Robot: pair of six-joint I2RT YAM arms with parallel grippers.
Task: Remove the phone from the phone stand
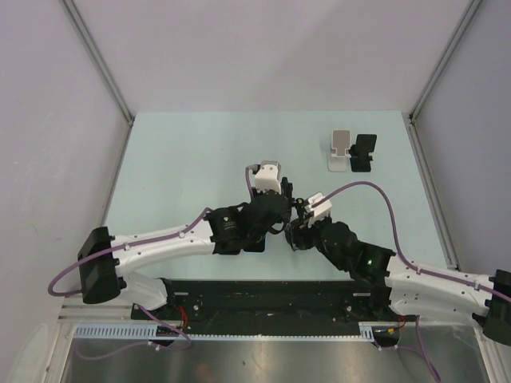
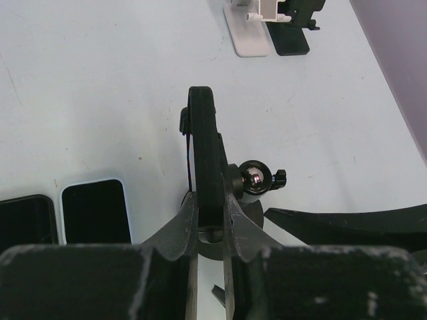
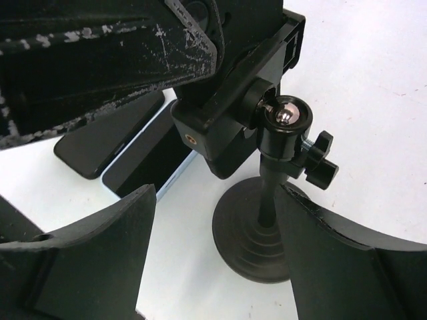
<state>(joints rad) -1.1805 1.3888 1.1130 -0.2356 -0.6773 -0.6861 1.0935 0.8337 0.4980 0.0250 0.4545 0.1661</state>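
Phone [image 2: 202,133] stands on its edge at mid-table, carried in the clamp of the phone stand [image 3: 257,230]. From the left wrist it shows as a thin black strip with a rounded far end. The left gripper [image 2: 208,223] comes at it from the near side, its fingers [image 2: 181,230] pressed onto the two faces of the phone's near edge. The far edge of the phone juts out past the fingertips with open table [image 1: 200,152] beyond it.

Just right of the phone sit the stand's ball joint [image 3: 283,115] and its locking knob [image 3: 320,160], above a round base [image 3: 243,250] that rests flat on the table. The right gripper [image 3: 217,207] reaches in from the near right, its fingers [image 3: 100,260] spread wide well above the level of the base. Whether the right-hand finger touches the stem cannot be told.

Left of the stand, two spare phones [image 2: 97,210] lie flat side by side, well below the fingers of the right gripper, so there is room there.

At the far right a white stand [image 1: 341,152] and a black stand [image 1: 365,152] sit just beside each other, well apart from both grippers and near the table's right edge. The far-left part of the table is bare.
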